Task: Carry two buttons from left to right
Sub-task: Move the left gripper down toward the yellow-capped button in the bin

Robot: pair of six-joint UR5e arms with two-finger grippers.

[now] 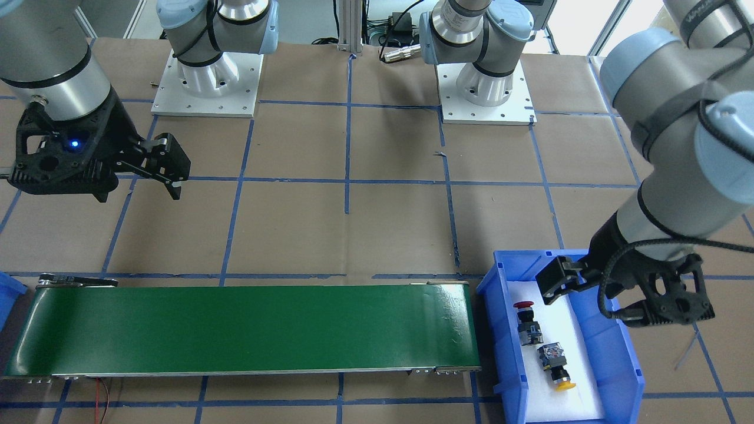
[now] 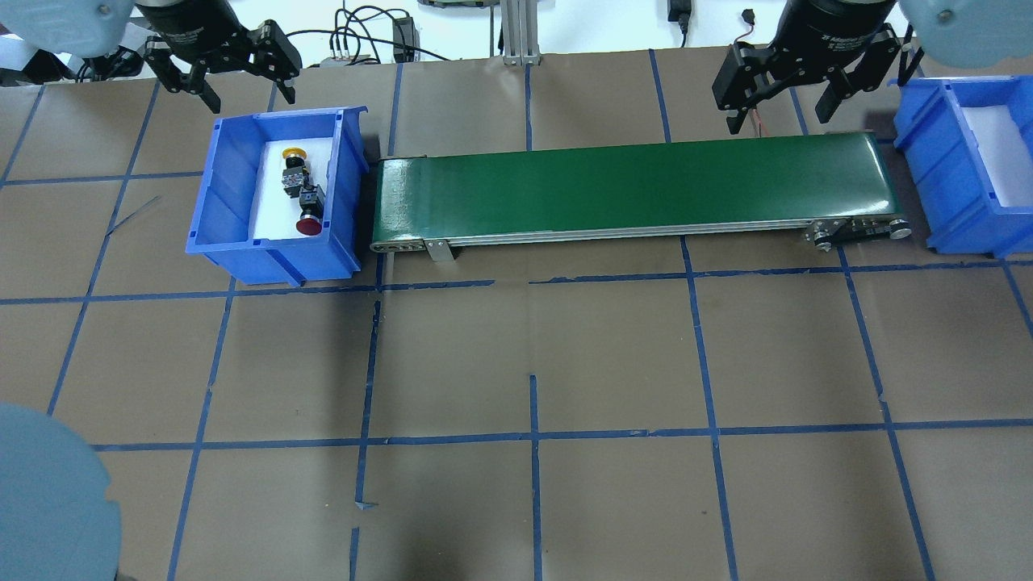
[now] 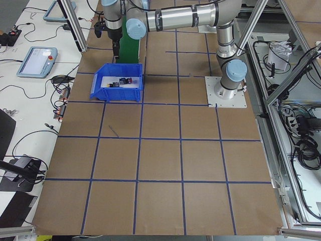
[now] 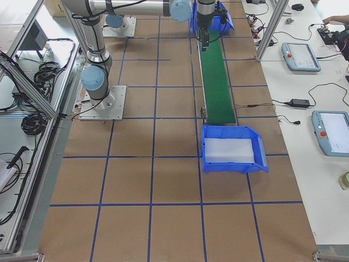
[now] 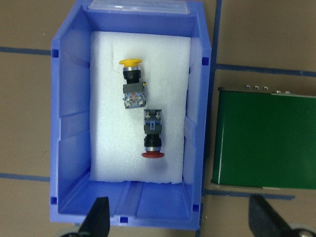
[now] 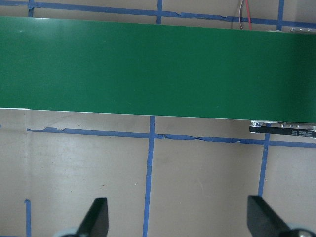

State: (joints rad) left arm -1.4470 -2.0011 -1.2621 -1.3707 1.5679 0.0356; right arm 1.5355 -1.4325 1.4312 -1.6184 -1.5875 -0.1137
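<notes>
While wide apart, left tool (image 2: 240, 77) high over the bin (image 2: 222, 202), buttons (image 5: 134, 94) inside below; right tool (image 2: 781, 109) likewise apart.

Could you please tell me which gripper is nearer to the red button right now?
Left. The left gripper hovers open above the edge of the blue bin holding the red button; the right gripper hangs by the far end of the conveyor.
</notes>
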